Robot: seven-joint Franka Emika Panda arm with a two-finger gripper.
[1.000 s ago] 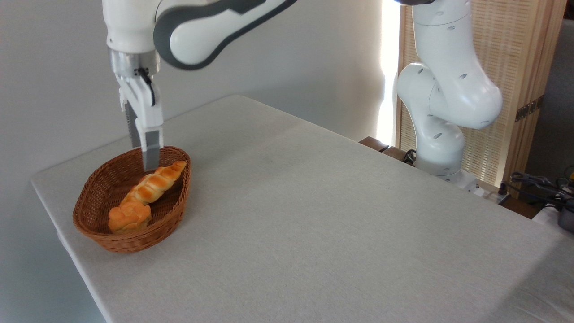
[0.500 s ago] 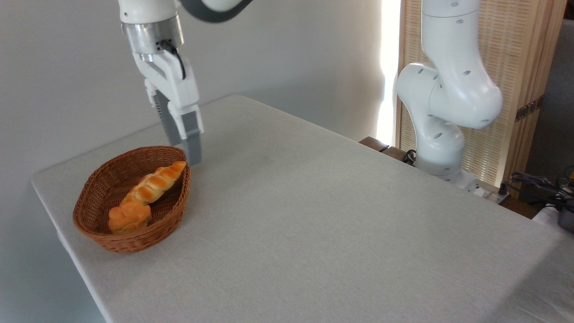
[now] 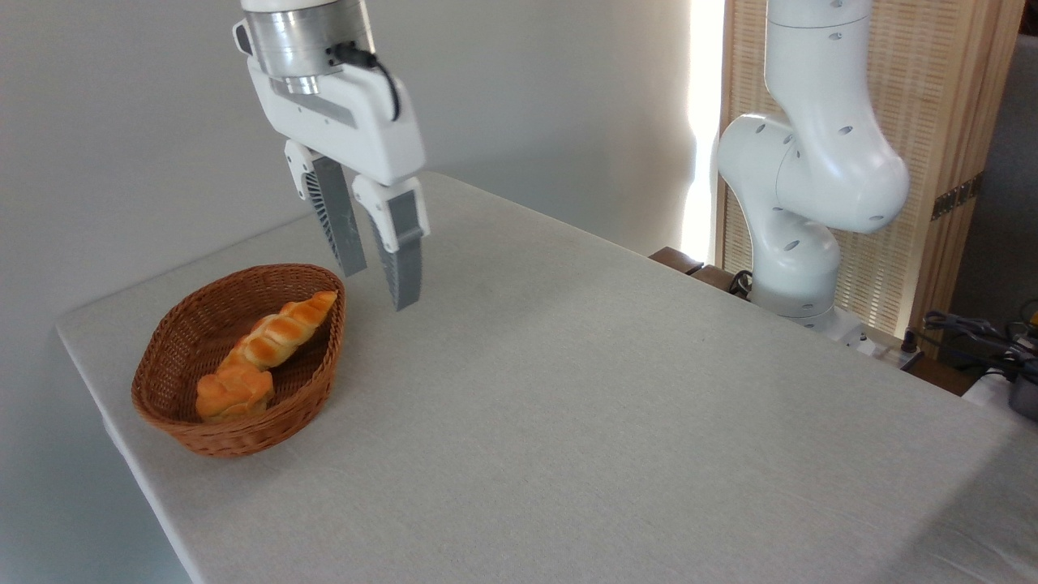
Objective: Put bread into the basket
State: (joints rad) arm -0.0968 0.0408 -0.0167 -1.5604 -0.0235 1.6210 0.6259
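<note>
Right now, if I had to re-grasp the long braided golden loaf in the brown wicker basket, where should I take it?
Probably mid-length on the long braided golden loaf, from above, fingers across its narrow width. It leans on the brown wicker basket rim, whose walls block side approaches.

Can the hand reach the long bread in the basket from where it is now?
Probably yes. The hand hangs open and empty, up and to the right of the basket, and the bread lies uncovered on top, with nothing between them.

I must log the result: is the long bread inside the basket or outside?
Inside: the bread lies in the basket, one tip on its rim.
</note>
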